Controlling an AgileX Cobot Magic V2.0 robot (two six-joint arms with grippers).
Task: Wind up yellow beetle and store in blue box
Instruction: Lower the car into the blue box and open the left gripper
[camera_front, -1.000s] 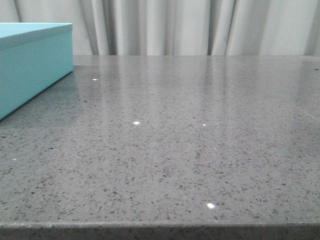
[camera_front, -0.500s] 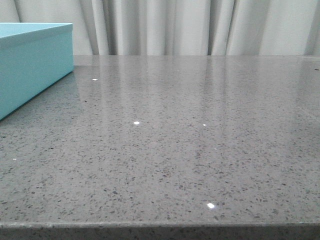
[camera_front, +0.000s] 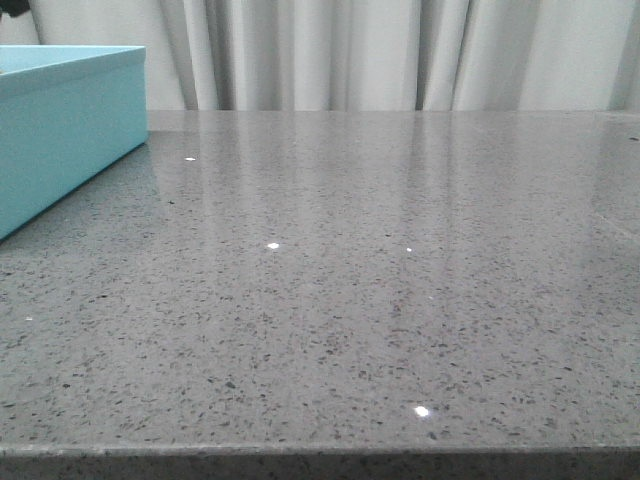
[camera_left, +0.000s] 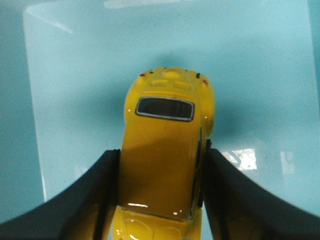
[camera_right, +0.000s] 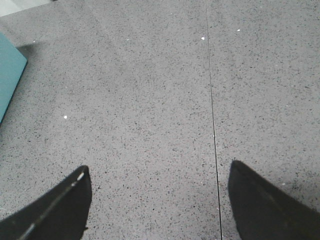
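The left gripper (camera_left: 160, 200) is clenched on the yellow beetle (camera_left: 167, 150) — one dark finger pressed against each flank of the car, at about the doors. The toy's long axis runs straight out from the wrist, between the fingers, with the window-and-bumper end pointing away from the gripper and the other end tucked back toward the palm.

The relation that matters is beetle to blue box (camera_left: 260, 75). In the left wrist view the car hangs directly over the box's pale turquoise floor, with the floor's edge visible all around it and the car's shadow falling just beneath. So the car lies within the box's outline, over its inside. Whether the wheels are touching the floor or are still a little above it I cannot tell. To my reading, the storing step is nearly done, and what is left is a short descent, if any, and letting go.

The right gripper (camera_right: 157, 200) is released, with its two fingers spread wide over the bare grey speckled table (camera_right: 160, 90). It holds nothing and sits well apart from the box, only a corner of which shows at the edge of its view. The left arm is plainly the nearer one — it is already over the box.

Count: one beetle, one box, two grippers. In the front view only the box's right side and far right corner (camera_front: 70, 130) show, at the table's left side.
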